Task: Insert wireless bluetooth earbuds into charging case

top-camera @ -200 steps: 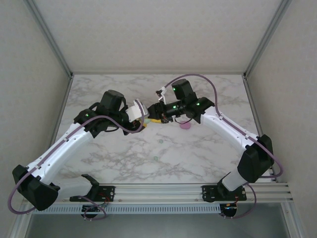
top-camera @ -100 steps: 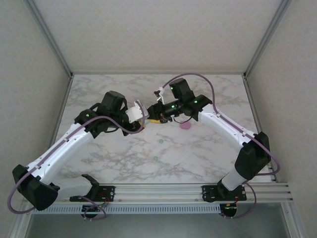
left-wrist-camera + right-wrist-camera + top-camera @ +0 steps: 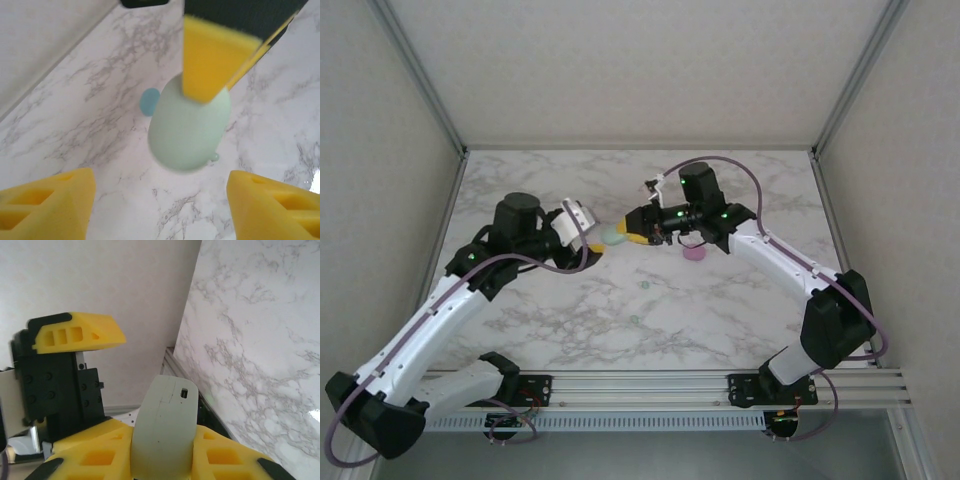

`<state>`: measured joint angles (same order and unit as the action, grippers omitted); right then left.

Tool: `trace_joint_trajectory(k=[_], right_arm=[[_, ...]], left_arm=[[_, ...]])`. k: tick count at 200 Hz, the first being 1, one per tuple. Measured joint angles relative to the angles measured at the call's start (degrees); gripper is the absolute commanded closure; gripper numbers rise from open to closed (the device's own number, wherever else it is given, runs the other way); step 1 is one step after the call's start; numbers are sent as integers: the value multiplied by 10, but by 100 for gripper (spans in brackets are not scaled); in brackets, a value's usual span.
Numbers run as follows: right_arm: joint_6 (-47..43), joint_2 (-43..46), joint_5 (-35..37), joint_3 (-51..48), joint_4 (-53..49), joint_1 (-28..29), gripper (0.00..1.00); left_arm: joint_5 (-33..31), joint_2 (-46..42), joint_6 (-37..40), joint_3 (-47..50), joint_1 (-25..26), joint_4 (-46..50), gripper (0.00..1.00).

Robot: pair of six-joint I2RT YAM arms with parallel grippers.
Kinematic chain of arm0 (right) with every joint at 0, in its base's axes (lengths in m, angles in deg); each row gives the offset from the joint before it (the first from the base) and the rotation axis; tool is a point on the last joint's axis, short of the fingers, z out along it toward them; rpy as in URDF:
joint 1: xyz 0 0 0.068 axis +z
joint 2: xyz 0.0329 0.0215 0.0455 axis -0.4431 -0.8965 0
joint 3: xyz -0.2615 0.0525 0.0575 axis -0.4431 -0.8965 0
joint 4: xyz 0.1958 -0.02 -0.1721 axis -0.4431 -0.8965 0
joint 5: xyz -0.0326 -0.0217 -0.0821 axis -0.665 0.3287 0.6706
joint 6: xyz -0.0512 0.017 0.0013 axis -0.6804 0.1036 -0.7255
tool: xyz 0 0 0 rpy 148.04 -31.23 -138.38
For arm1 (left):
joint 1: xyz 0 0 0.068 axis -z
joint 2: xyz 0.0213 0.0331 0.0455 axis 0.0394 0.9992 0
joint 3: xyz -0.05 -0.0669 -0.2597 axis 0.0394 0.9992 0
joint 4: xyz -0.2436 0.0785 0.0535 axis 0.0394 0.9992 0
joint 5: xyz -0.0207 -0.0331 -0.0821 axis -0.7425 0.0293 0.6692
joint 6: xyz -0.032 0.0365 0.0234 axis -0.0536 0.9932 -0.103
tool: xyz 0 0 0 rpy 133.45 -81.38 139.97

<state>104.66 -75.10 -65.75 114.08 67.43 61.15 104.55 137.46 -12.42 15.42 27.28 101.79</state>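
- Left arm has drawn back toward its own side since a second ago. Its left gripper [image 3: 160,210] was then hard up against the right one and now stands just clear of the mint case [image 3: 613,236].
- Left gripper: I see the yellow fingers [image 3: 50,205] spread wide, with nothing between them.
- Right gripper [image 3: 638,238]: pinching the mint case by one end, a yellow finger [image 3: 215,65] flat on its top. In the right wrist view the case sits edge-on between both pads.
- Mint case: pale green, smooth, oval, with a small slot on its narrow edge.
- Wireless bluetooth earbuds, item one [image 3: 643,284]: a tiny pale speck, mint-looking, loose on the marble table [image 3: 740,320]. It lies on the near side of the right gripper, apart from it.
- Earbuds, item two [image 3: 634,320]: same look, nearer the arm bases, between the two arms and well apart from both grippers.
- Pink case [image 3: 695,254]: on the table, just beside the right arm's wrist.
- Small cyan piece [image 3: 149,101]: beyond the mint case; I cannot tell whether it is a bud or a case.
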Motion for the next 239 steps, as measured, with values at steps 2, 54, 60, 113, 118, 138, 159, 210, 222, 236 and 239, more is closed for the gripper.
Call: trace_joint_trajectory(k=[2, 54, 60, 113, 118, 138, 159, 210, 222, 236, 239], right_arm=[[3, 0, -1, -2, 4, -2, 82], [203, 20, -31, -88, 266, -50, 82], [223, 20, -33, -90, 291, -51, 82], [330, 20, -47, -90, 421, -49, 82], [336, 20, -49, -90, 427, -48, 82], [358, 20, -51, -89, 448, -44, 82], [383, 19, -51, -88, 473, -40, 81], [431, 12, -51, -79, 525, -34, 81], [435, 12, -53, -79, 532, -32, 81], [440, 11, -55, -78, 538, -30, 81], [440, 10, -55, -78, 539, -30, 81]], left_arm=[[2, -2, -2, 2, -2, -2, 30], [122, -29, -139, 107, -77, -211, 30], [132, -26, -151, 110, -77, -231, 29], [191, 0, -221, 120, -77, -379, 29], [195, 2, -227, 120, -77, -390, 29], [217, 14, -241, 120, -77, -430, 30], [248, 37, -245, 111, -77, -447, 31], [284, 67, -243, 85, -74, -448, 35], [287, 69, -243, 77, -72, -449, 36], [290, 72, -244, 72, -68, -455, 37], [291, 73, -244, 71, -68, -457, 37]])
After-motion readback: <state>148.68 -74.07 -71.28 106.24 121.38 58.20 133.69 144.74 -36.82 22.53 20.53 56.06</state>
